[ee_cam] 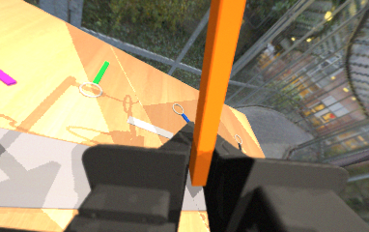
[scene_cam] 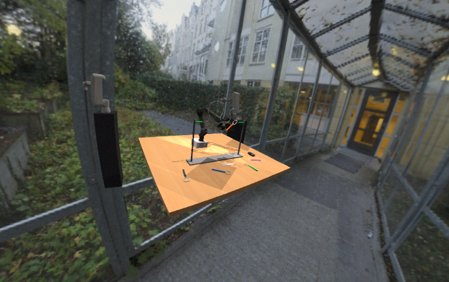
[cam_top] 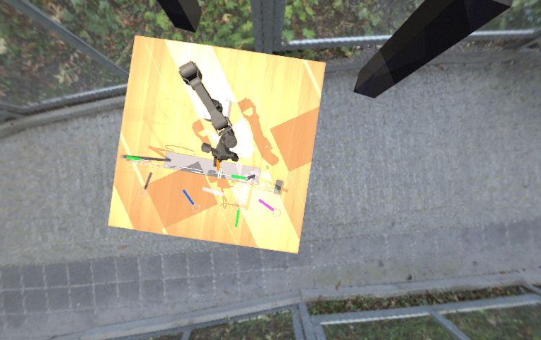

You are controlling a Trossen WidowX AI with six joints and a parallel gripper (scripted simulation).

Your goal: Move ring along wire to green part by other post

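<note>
My gripper [cam_top: 217,161] [ee_cam: 195,127] is shut on the orange handle [cam_top: 217,164] [scene_cam: 231,126] [ee_cam: 216,72]. The handle slopes up to the ring [scene_cam: 235,121], which is out of the wrist view. In the exterior view the ring is just left of the right-hand green part [cam_top: 238,176] [scene_cam: 241,122] beside the right post [scene_cam: 242,139]. The other green part [cam_top: 133,158] [scene_cam: 198,121] is beside the left post [scene_cam: 192,143]. The thin grey wire loops between them. Whether it passes through the ring, or touches it, is too small to tell.
The grey base [cam_top: 189,163] joins the posts. Loose ring tools with black [cam_top: 149,179], blue [cam_top: 188,197], green [cam_top: 237,218] and magenta [cam_top: 265,205] handles lie in front. A white bar [cam_top: 212,191] and a dark block [cam_top: 278,186] lie near them on the table.
</note>
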